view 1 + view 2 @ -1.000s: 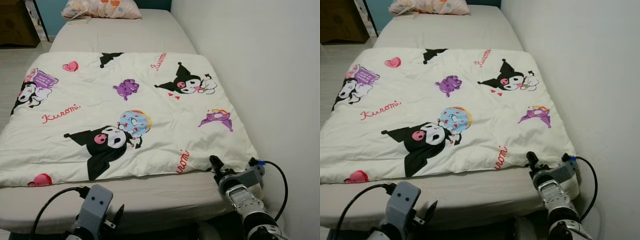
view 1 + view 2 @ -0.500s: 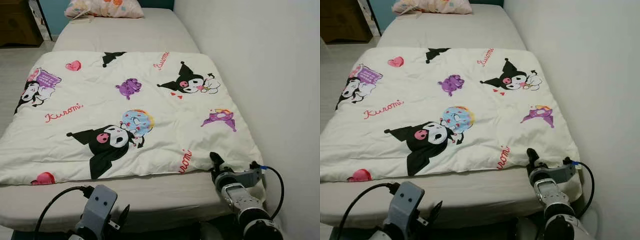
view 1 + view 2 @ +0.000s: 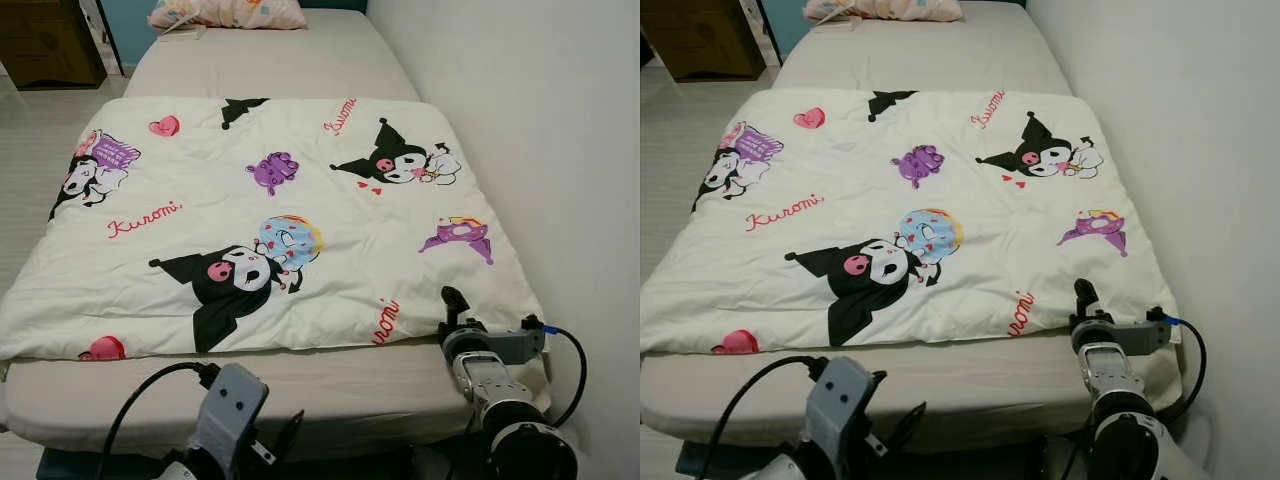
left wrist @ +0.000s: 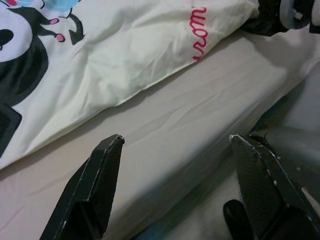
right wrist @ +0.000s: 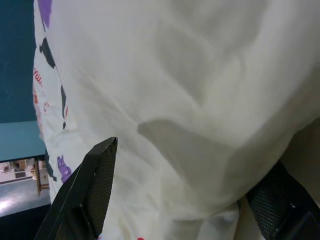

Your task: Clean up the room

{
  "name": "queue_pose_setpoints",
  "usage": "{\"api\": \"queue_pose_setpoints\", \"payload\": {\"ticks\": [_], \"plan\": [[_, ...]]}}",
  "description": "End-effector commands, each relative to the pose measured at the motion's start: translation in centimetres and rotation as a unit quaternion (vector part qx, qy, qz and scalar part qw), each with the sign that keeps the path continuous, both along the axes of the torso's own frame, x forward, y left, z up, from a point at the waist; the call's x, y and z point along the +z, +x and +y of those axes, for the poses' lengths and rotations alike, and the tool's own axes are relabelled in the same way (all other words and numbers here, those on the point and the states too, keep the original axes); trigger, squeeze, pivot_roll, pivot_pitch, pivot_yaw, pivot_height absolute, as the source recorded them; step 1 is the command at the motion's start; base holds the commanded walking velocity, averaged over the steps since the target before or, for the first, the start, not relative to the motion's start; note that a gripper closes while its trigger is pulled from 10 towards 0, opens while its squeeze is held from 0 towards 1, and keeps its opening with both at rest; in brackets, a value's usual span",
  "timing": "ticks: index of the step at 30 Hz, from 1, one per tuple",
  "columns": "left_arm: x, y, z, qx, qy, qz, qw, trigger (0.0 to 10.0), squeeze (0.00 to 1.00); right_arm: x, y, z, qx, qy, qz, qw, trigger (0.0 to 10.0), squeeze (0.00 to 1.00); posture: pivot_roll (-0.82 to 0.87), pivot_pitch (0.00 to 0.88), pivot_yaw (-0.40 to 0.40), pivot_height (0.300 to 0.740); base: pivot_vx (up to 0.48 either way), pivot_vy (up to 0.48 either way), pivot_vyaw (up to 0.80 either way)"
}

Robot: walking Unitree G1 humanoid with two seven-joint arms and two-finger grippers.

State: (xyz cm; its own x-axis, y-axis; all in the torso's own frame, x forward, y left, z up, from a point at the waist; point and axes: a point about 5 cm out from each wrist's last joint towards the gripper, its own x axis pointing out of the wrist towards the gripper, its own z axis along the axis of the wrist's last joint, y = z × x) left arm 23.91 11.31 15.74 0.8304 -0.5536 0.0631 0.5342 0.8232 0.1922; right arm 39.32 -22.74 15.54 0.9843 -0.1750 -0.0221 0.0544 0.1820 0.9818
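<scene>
While the white Kuromi-print duvet (image 3: 280,215) lies spread flat over most of the bed (image 3: 330,385), the right gripper (image 3: 455,305) sits at its near right corner, at about five o'clock in the head views. In the right wrist view one black finger (image 5: 87,192) lies on top of the fabric and the other shows beneath the fold, so the corner of the duvet sits between the two; the jaws stand wide open around the cloth, not holding it. A black cable (image 3: 570,360) loops off the right wrist next to the white wall (image 3: 540,120).

The left gripper (image 4: 175,165) hangs low at about seven o'clock, off the near edge of the mattress and apart from the duvet. Its fingers (image 4: 92,190) stand wide apart with nothing between them, pointed at the bare beige sheet below the duvet's front hem.

A strip of beige sheet shows along the near edge of the bed. Beyond the duvet's far hem, at twelve o'clock, more bare sheet runs up to a patterned pillow (image 3: 235,14) at the head. A dark wooden cabinet (image 3: 40,40) stands on the floor at about eleven o'clock.
</scene>
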Motion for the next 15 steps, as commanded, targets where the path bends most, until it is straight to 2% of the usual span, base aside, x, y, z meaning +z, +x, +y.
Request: {"api": "queue_pose_setpoints", "payload": {"ticks": [1, 3, 4, 5, 6, 7, 8, 9, 15], "plan": [[-0.6, -0.5, 0.1, 0.004, 0.001, 0.017, 1.000, 10.0, 0.00, -1.1, -0.6, -1.0, -0.018, -0.014, 0.028, 0.999, 4.4, 0.00, 0.17, 0.505, -0.025, 0.547, 0.000, 0.000, 0.00], [-0.6, -0.5, 0.1, 0.005, 0.001, 0.017, 1.000, 10.0, 0.00, -1.2, -0.7, -1.2, -0.021, -0.019, 0.031, 0.999, 4.4, 0.00, 0.17, 0.505, -0.025, 0.547, 0.000, 0.000, 0.00], [-0.7, -0.6, 0.3, 0.006, 0.003, 0.019, 1.000, 10.0, 0.00, -1.3, -0.9, -1.8, -0.034, -0.020, 0.038, 0.999, 3.5, 0.00, 0.17, 0.505, -0.024, 0.547, 0.000, 0.000, 0.00], [-0.7, -0.6, 0.4, 0.007, 0.004, 0.020, 1.000, 10.0, 0.00, -1.4, -1.0, -2.0, -0.039, -0.021, 0.040, 0.998, 2.2, 0.00, 0.17, 0.505, -0.024, 0.547, 0.000, 0.000, 0.00], [-0.7, -0.6, 0.4, 0.007, 0.004, 0.020, 1.000, 10.0, 0.00, -1.4, -1.0, -2.0, -0.039, -0.021, 0.040, 0.998, 2.2, 0.00, 0.17, 0.505, -0.024, 0.547, 0.000, 0.000, 0.00], [-0.7, -0.6, 0.4, 0.007, 0.005, 0.021, 1.000, 10.0, 0.00, -1.4, -1.1, -2.2, -0.042, -0.021, 0.041, 0.998, 1.3, 0.00, 0.17, 0.505, -0.024, 0.547, 0.000, 0.000, 0.00], [-0.7, -0.6, 0.4, 0.007, 0.005, 0.021, 1.000, 10.0, 0.00, -1.4, -1.1, -2.2, -0.042, -0.021, 0.041, 0.998, 1.3, 0.00, 0.17, 0.505, -0.024, 0.547, 0.000, 0.000, 0.00], [-0.7, -0.6, 0.5, 0.011, 0.005, 0.023, 1.000, 10.0, 0.00, -1.5, -1.2, -2.5, -0.049, -0.021, 0.044, 0.998, 0.0, 0.00, 0.17, 0.505, -0.022, 0.547, 0.000, 0.000, 0.00], [-0.6, -0.5, 0.7, 0.015, 0.007, 0.023, 1.000, 10.0, 0.00, -1.4, -1.1, -2.5, -0.046, -0.027, 0.047, 0.997, 0.0, 0.00, 0.16, 0.504, -0.025, 0.547, 0.000, 0.000, 0.00]]}}
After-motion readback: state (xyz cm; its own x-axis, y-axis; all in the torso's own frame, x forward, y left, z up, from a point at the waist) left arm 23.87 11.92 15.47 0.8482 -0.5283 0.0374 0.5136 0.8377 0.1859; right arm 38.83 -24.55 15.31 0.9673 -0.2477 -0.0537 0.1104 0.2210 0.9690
